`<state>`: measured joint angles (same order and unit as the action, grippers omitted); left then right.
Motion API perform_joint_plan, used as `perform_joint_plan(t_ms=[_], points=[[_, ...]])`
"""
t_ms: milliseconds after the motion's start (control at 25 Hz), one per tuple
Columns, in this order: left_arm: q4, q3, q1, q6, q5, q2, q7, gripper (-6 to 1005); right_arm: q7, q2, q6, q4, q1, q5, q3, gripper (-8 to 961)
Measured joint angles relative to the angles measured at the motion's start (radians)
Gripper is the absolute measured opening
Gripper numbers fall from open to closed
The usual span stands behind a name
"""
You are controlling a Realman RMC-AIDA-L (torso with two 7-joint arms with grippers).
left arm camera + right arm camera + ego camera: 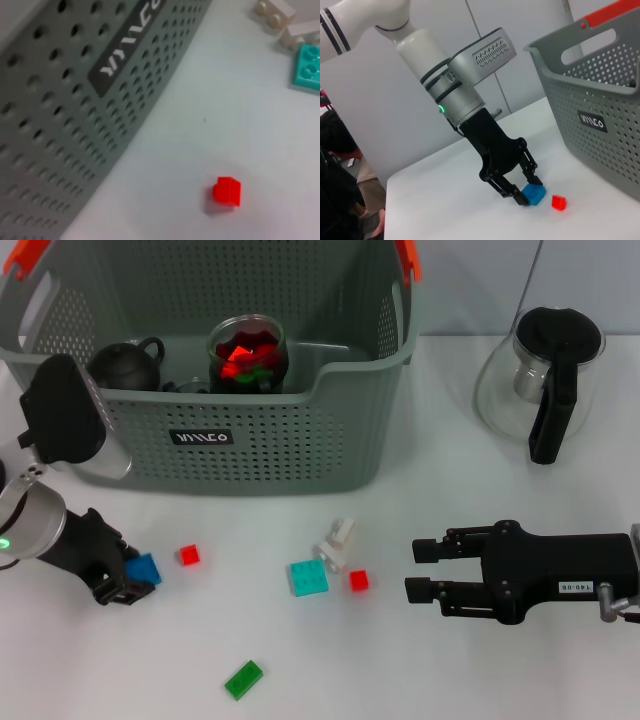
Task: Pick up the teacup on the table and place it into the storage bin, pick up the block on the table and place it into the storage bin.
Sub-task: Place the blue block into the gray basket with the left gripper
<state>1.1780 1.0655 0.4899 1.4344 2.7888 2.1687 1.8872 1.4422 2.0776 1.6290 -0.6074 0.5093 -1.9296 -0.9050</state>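
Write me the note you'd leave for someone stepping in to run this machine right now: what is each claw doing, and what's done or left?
Left claw: down on the table, closing on the blue block.
Right claw: idle above the table, open, empty.
Storage bin: holds a glass cup with red contents and a dark teapot.
Done: a cup is in the bin.
Left: lift the blue block into the bin. Red, teal, white and green blocks lie on the table.

Storage bin [300,450] matt grey-green perforated plastic, blue block [534,194] smooth plastic, small red block [227,191] glossy plastic, teapot [530,380] clear glossy glass with black plastic lid, table [400,670] smooth matt white, left gripper [517,192] matt black.
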Motion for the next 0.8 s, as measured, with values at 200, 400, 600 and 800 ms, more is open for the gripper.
perform_joint_plan(t_ms=[200, 400, 600, 800], points=[[0.001, -0.004, 0.004, -0.003, 0.003, -0.002, 0.018, 433, 0.002, -0.002, 0.001, 0.000, 0.000, 0.001, 0.000, 578], [0.053, -0.063, 0.003, 0.060, -0.044, -0.005, 0.006, 405, 0.003, -0.003, 0.002, 0.000, 0.000, 0.002, 0.000, 577], [0.043, -0.325, 0.058, 0.319, -0.245, -0.081, -0.078, 405, 0.003, -0.003, 0.002, 0.000, 0.000, 0.001, 0.000, 577], [-0.137, -0.534, 0.115, 0.552, -0.447, -0.188, -0.130, 404, 0.003, -0.002, 0.001, 0.000, -0.003, 0.001, 0.000, 577]])
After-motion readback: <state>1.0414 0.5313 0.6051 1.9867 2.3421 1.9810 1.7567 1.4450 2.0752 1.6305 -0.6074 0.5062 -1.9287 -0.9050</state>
